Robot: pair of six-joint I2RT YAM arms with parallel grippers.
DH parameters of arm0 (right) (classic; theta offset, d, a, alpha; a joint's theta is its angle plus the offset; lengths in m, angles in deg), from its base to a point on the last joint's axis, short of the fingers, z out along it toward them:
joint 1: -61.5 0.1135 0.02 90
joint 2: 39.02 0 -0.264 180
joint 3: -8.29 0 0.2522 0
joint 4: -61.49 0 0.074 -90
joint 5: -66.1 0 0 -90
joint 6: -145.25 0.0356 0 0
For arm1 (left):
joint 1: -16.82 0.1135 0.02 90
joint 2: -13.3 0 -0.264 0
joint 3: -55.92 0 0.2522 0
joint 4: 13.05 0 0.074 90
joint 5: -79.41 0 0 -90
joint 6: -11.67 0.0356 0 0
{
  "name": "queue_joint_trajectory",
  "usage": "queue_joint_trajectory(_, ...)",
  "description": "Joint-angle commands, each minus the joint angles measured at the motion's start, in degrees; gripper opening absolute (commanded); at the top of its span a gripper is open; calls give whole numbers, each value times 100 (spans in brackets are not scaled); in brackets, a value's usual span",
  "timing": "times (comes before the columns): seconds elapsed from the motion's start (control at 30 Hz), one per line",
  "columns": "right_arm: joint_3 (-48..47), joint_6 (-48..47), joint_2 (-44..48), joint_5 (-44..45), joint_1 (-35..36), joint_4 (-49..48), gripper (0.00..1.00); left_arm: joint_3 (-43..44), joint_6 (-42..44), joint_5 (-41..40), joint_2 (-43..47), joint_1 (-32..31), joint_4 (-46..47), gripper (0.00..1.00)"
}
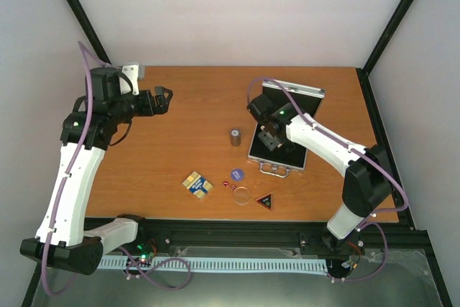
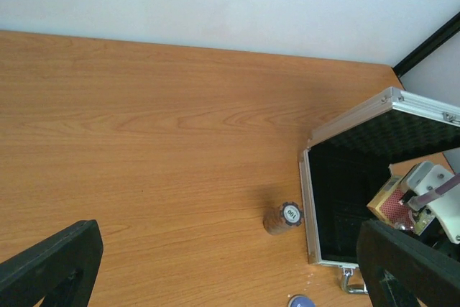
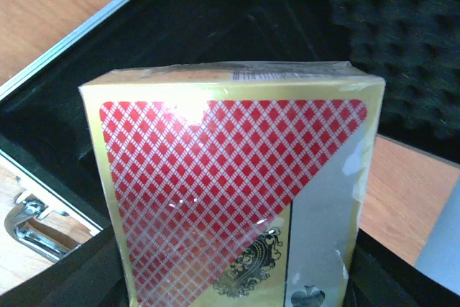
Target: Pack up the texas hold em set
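Observation:
The silver metal case (image 1: 279,163) lies open at the right of the table, showing its black lining (image 3: 215,19) and the foam in its raised lid (image 3: 392,26). My right gripper (image 1: 269,138) hangs over the case, shut on the red card deck (image 3: 230,192), with the deck's face filling the right wrist view. Left of the case stands the dark cylinder (image 1: 235,137), topped by a chip (image 2: 290,213). Near the front edge lie the blue-gold deck (image 1: 197,184), blue chip (image 1: 236,174), red dice (image 1: 230,185), clear disc (image 1: 242,195) and black triangle (image 1: 266,201). My left gripper (image 1: 162,98) is open, far left.
The case handle (image 3: 29,224) sticks out from its front rim toward the near edge. Bare wooden table (image 2: 144,141) stretches between the left gripper and the cylinder. Black frame posts (image 1: 392,26) rise at the table's back corners.

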Motion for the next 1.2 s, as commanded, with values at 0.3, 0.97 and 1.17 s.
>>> queue_joint_trajectory(0.3,641,-2509,100,-1444,-459,-1457,50,-128,9,-337,-255,-26,58,100)
queue_joint_trajectory(0.97,1360,-3640,-144,-1477,-991,-1786,56,-92,42,-498,-771,-26,130,100)
queue_joint_trajectory(1.17,1715,-3750,-200,-1302,-1010,-2124,57,-21,37,-457,-879,-26,152,100)
